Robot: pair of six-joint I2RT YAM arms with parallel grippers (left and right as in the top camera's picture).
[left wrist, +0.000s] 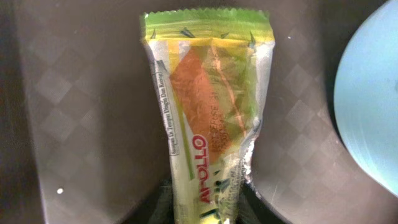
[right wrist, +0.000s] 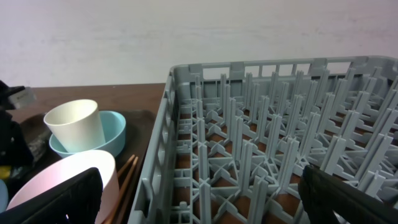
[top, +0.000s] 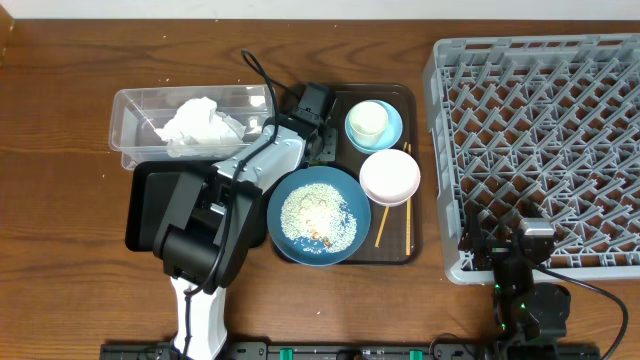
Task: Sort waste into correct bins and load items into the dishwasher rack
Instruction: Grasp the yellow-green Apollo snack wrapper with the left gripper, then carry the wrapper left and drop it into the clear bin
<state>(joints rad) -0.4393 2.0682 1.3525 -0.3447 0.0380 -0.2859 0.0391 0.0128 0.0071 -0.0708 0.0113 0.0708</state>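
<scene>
Now waste sorting is in hand: the left gripper (left wrist: 208, 210) is pinched nearly closed on the wrapper (left wrist: 208, 118), which lies on the brown tray (left wrist: 74, 124) beside the bowl (left wrist: 373, 106). Next it probably needs a clean lift toward the tub (top: 135, 105). The right gripper (right wrist: 205, 196) hangs wide open and empty by the rack (right wrist: 249, 124).

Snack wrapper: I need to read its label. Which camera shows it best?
Left wrist: the snack wrapper fills the frame, print readable. Overhead, the left arm covers it. The right wrist view faces the dishwasher rack instead.
</scene>
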